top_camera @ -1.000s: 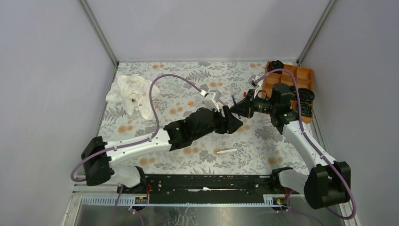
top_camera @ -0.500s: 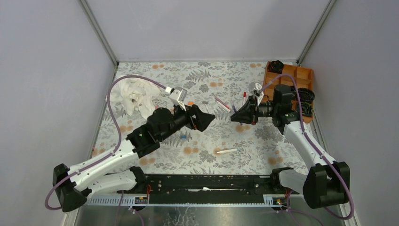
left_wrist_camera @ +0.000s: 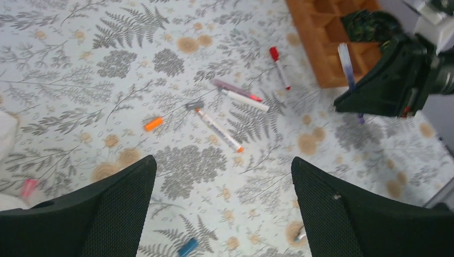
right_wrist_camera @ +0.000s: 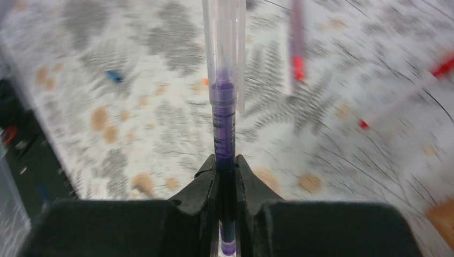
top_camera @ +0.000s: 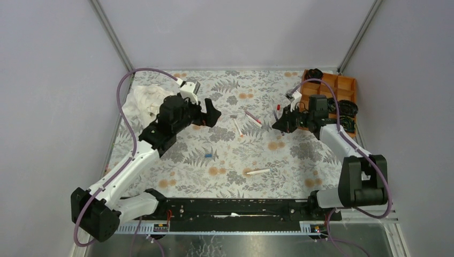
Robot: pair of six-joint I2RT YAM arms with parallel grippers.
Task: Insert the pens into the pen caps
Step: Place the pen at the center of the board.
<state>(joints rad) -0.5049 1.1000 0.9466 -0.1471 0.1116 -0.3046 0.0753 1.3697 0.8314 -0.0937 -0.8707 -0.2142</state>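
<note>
My right gripper (top_camera: pixel 277 125) (right_wrist_camera: pixel 226 160) is shut on a dark purple pen (right_wrist_camera: pixel 223 123) (left_wrist_camera: pixel 347 67) whose far end sits in a clear cap (right_wrist_camera: pixel 224 43). Up and to the left, my left gripper (top_camera: pixel 213 113) (left_wrist_camera: pixel 222 166) hangs wide open and empty above the cloth-covered table. Below it lie a white pen with an orange tip (left_wrist_camera: pixel 218 129), a pinkish pen (left_wrist_camera: pixel 231 88) beside another white pen (left_wrist_camera: pixel 245 100), and a red-capped pen (left_wrist_camera: pixel 278 67). Loose caps lie nearby: an orange cap (left_wrist_camera: pixel 153 123), a grey cap (left_wrist_camera: pixel 194 105) and a blue cap (left_wrist_camera: pixel 187 247) (top_camera: pixel 208 155). One more white pen (top_camera: pixel 258 172) lies nearer the front.
A crumpled white cloth (top_camera: pixel 147 101) sits at the far left. An orange divided tray (top_camera: pixel 334 88) holding black coiled items (top_camera: pixel 348 110) stands at the far right, just behind the right arm. A black rail (top_camera: pixel 230 209) runs along the near edge.
The left gripper opened fully and the left arm swung back and to the left, away from the right gripper. The right gripper kept its hold on the purple pen and drew slightly right.
</note>
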